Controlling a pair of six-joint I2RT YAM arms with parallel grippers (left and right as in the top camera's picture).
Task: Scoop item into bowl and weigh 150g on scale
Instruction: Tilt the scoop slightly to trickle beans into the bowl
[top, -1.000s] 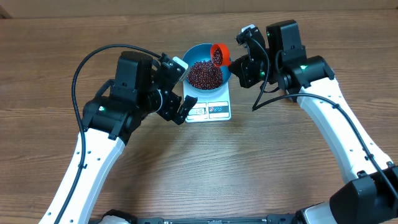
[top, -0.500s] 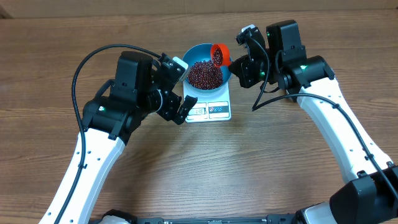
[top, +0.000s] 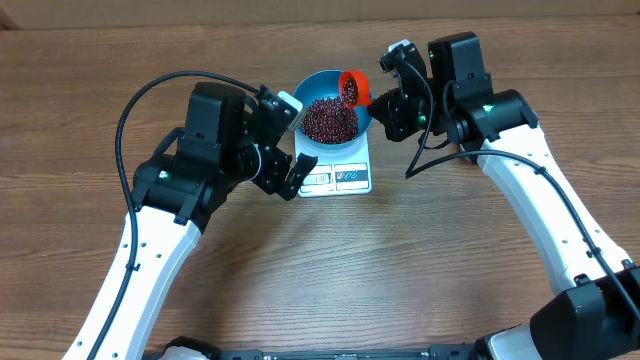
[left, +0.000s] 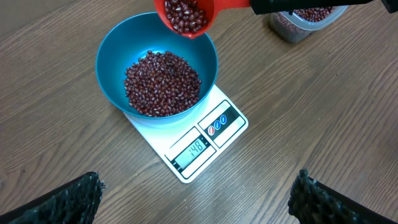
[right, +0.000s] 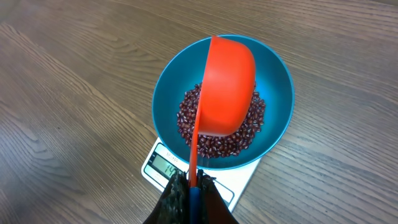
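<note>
The blue bowl (top: 312, 88) stands on the white scale (top: 340, 178) and holds a heap of dark red beans (top: 328, 120). My right gripper (top: 385, 100) is shut on the handle of an orange scoop (top: 351, 87). The scoop is tilted over the bowl's far right rim with beans still in its cup (left: 186, 12). In the right wrist view the scoop (right: 227, 87) covers much of the bowl (right: 277, 81). The scale's display (left: 196, 149) reads 148. My left gripper (top: 292, 140) hangs open and empty just left of the scale, its fingertips (left: 68, 202) wide apart.
A clear plastic tub (left: 305, 18) with more beans stands to the right of the scale, half hidden by the right arm. Black cables loop off both arms. Bare wooden tabletop (top: 400, 260) surrounds the scale.
</note>
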